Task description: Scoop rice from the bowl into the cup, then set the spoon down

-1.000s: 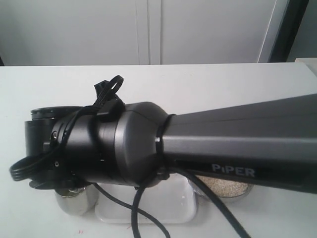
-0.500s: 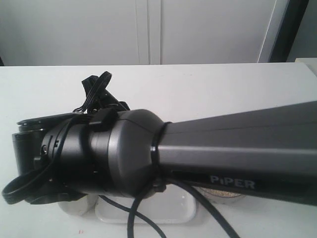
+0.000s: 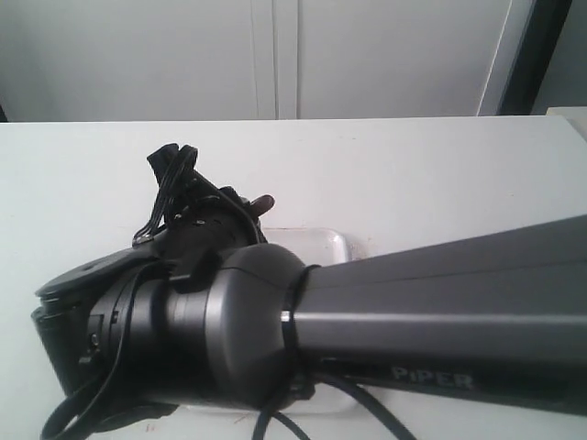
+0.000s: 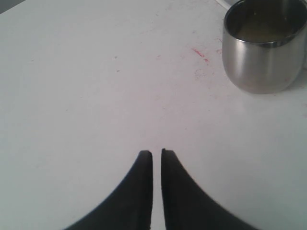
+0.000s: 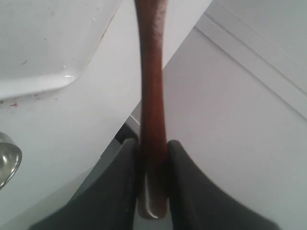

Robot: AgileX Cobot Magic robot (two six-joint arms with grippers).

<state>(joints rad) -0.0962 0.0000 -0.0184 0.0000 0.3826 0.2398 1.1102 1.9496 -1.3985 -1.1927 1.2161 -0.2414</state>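
The spoon (image 5: 152, 86) runs straight out from the right gripper (image 5: 152, 143). Its handle is pinched between the jaws, and the butt end pokes back past the fingers (image 5: 192, 191). The spoon's bowl lies outside the wrist view. Ahead of those jaws, to one side of the handle, lies a white tray (image 5: 43, 43). Nearer the jaws a sliver of shiny steel (image 5: 5, 163) shows at the frame edge; cup or bowl, I cannot tell. The left gripper (image 4: 157, 154) has its jaws pressed almost together on nothing, above the table (image 4: 72, 96). The cup (image 4: 263, 52) stands upright well ahead of them and off to one side, with something pale inside. The right arm (image 3: 413, 321) fills most of the exterior view.
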